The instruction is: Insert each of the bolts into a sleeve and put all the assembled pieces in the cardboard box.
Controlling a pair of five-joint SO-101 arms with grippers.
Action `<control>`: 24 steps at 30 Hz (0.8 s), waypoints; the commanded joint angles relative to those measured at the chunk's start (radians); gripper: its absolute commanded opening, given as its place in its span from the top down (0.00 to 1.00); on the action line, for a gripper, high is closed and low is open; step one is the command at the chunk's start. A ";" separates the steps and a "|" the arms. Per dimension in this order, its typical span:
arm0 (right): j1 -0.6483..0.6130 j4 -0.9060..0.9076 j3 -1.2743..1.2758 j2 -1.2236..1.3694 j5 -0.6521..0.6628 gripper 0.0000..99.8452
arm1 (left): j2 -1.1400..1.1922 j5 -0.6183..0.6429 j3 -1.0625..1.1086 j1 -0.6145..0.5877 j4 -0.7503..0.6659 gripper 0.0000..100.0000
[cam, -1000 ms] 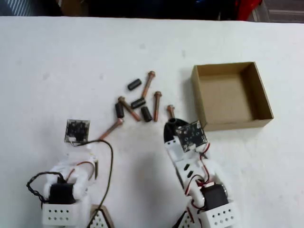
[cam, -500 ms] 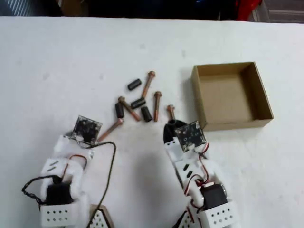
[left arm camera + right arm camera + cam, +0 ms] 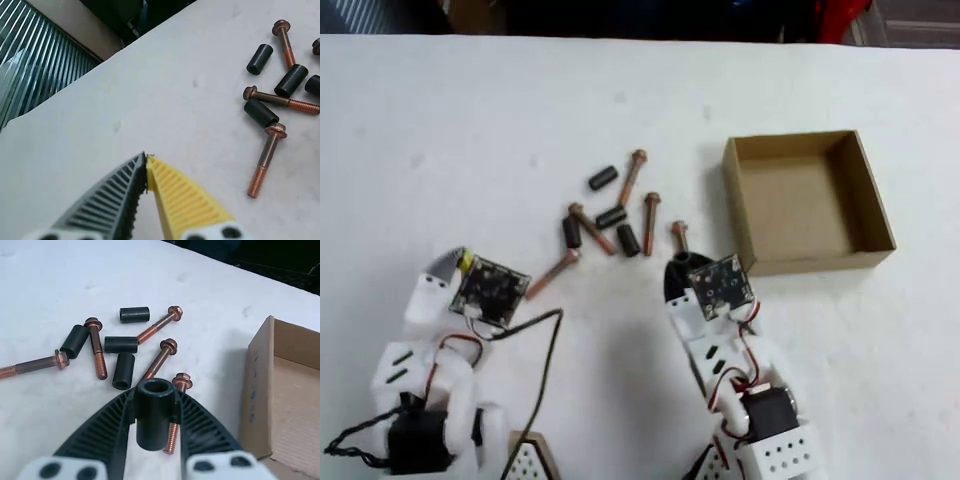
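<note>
Right claw (image 3: 155,399): clamped on a black sleeve (image 3: 154,421). The sleeve is held upright between the ribbed fingers, with its open bore turned to the wrist camera. From the high view this claw (image 3: 680,266) is placed low over the desk (image 3: 470,120), just off the near left corner of the cardboard box (image 3: 815,263).

Left claw (image 3: 146,162): the grey and yellow fingers are brought together at the tips and nothing is gripped. It is seen over bare desk, well to the left of the parts; from above it (image 3: 448,263) is found at the near left.

Five copper bolts (image 3: 651,222) are scattered flat in a loose cluster at mid-desk, left of the box. Four loose sleeves (image 3: 611,216) are mixed in among them, all lying on their sides, none fitted onto a bolt. One bolt is set apart: the outlying bolt (image 3: 552,272), angled toward the left arm. Another, the nearest bolt (image 3: 173,432), is seen just beside the held sleeve, with part of its shaft hidden behind the sleeve's lower end.

The box is set open side up, with its walls standing.
</note>
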 commanded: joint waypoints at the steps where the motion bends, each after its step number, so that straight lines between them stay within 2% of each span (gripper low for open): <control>1: -0.004 -0.027 0.000 -0.015 -0.005 0.98 | 0.113 -0.006 -0.097 -0.008 0.000 0.98; 6: -0.004 -0.027 0.000 -0.015 -0.008 0.98 | 0.470 0.025 -0.311 -0.004 0.002 0.98; 11: -0.004 -0.028 0.000 -0.015 -0.008 0.98 | 0.840 0.021 -0.485 0.064 0.008 0.98; 18: 0.002 -0.028 0.000 -0.015 -0.003 0.98 | 1.221 0.026 -0.672 0.189 0.011 0.98; 24: 0.002 -0.028 -0.002 -0.015 -0.002 0.98 | 1.517 0.028 -0.853 0.219 0.101 0.98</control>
